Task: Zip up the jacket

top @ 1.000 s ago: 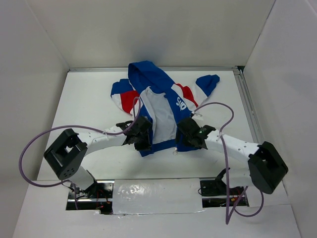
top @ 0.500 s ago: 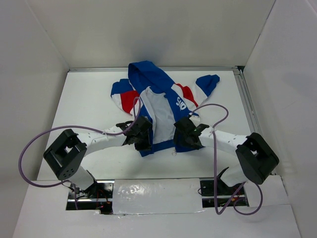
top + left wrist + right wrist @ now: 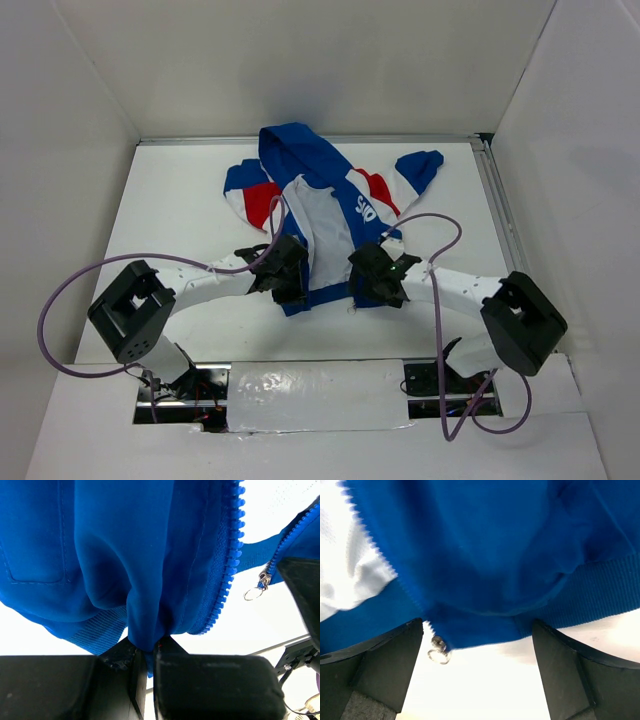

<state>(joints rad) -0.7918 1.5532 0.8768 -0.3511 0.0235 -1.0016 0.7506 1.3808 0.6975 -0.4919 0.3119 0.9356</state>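
The blue jacket (image 3: 320, 200) with red and white panels lies open on the white table, hood at the back, white lining showing. My left gripper (image 3: 292, 290) is shut on the jacket's left front hem (image 3: 145, 630) next to the blue zipper teeth (image 3: 230, 560). My right gripper (image 3: 365, 293) is open at the right front hem (image 3: 520, 580), its fingers (image 3: 380, 665) either side of the hem edge. The silver zipper pull with its ring (image 3: 438, 651) hangs by the right gripper's left finger and also shows in the left wrist view (image 3: 257, 584).
White walls enclose the table on three sides. A metal rail (image 3: 500, 210) runs along the right edge. Purple cables (image 3: 440, 220) loop from both arms. The jacket's sleeves (image 3: 420, 168) spread to the back left and right.
My right arm has lowered its open gripper a little at the right hem by the zipper pull. The left gripper has held still on the left hem.
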